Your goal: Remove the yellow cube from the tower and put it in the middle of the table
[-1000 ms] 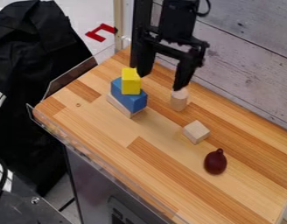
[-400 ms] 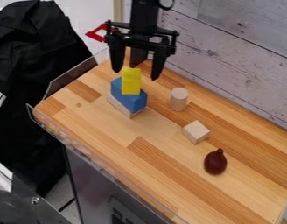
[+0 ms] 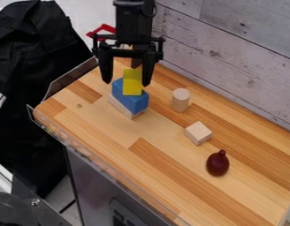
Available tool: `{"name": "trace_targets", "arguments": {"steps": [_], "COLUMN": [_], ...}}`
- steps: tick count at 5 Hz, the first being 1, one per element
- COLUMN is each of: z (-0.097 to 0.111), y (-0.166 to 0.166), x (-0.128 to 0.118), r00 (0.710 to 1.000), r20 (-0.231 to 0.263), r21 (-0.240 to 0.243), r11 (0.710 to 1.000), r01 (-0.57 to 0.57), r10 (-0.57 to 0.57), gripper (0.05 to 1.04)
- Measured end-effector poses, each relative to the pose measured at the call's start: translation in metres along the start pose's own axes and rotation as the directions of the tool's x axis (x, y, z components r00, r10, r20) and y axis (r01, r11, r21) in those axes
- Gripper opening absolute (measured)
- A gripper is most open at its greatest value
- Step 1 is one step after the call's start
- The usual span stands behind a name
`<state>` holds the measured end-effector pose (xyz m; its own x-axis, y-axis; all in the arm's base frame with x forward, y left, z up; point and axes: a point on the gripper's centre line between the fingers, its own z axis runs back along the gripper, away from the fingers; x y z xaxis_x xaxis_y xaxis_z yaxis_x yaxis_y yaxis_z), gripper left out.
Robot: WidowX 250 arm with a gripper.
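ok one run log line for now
pincer open near yellow cube | cube on blue block, ungripped | removal pending

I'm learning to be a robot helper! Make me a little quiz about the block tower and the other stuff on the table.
1. True or false: the gripper is open, and the yellow cube sits on the blue block.
2. Fill in: counting the yellow cube, the tower has ___ blocks.
3. Which is nearest the dark red egg-shaped thing?
A) the tower
B) the wooden cube
C) the wooden cylinder

Key: 1 true; 2 three; 3 B
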<state>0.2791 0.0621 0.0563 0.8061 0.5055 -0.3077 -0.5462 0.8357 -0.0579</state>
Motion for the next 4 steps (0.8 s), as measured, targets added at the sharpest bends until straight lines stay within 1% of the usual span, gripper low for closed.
{"name": "trace_targets", "arguments": {"steps": [1, 2, 3, 4], "z": [-0.008, -0.01, -0.019, -0.022], "y": [-0.003, -0.009, -0.008, -0.006], "x": [0.002, 0.007, 0.011, 0.016], "r00": [0.997, 0.992, 0.991, 0.994], "r20": [0.02, 0.046, 0.037, 0.035], "r21": [-0.046, -0.092, -0.087, -0.056], "r11": [0.996, 0.989, 0.989, 0.993], "r01": [-0.076, -0.114, -0.122, -0.104], "r10": [0.077, 0.118, 0.125, 0.106], "gripper": [1.001, 1.001, 0.961, 0.684]}}
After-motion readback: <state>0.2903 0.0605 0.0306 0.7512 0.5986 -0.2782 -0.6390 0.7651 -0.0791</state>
